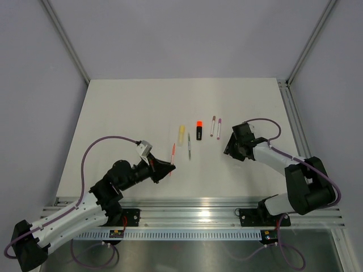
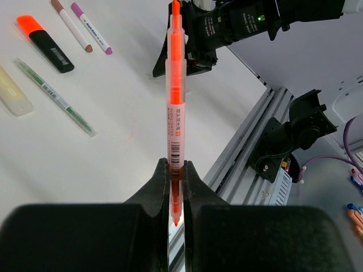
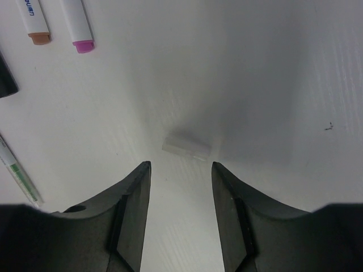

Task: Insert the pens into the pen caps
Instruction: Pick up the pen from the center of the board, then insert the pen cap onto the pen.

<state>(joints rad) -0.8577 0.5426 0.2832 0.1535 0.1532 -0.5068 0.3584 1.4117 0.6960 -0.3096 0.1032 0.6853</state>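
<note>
- Top view: my left gripper (image 1: 167, 167) and right gripper (image 1: 227, 151) flank the black highlighter (image 1: 199, 131). The table (image 1: 125, 107) edges are well off.
- Left wrist: jaws clenched on the orange-red pen (image 2: 174, 96), which sits crosswise in them.
- Right wrist: jaws released, with the whitish cap (image 3: 186, 147) lying crosswise just ahead of the gap. Next, I reckon, lower and close on it.

Top view: my fixed camera sits high behind both arm bases (image 1: 125, 217), looking down on the whole bench (image 1: 125, 113) from farthest off.
Left wrist view: just behind the left jaws, looking low across the bench toward the right arm (image 2: 238, 25), top of frame.
Right wrist view: close over the bench, facing almost straight down between the right jaws.
Shared: I find the purple-tipped white pen (image 2: 91, 28) upper left in both wrist views.
</note>
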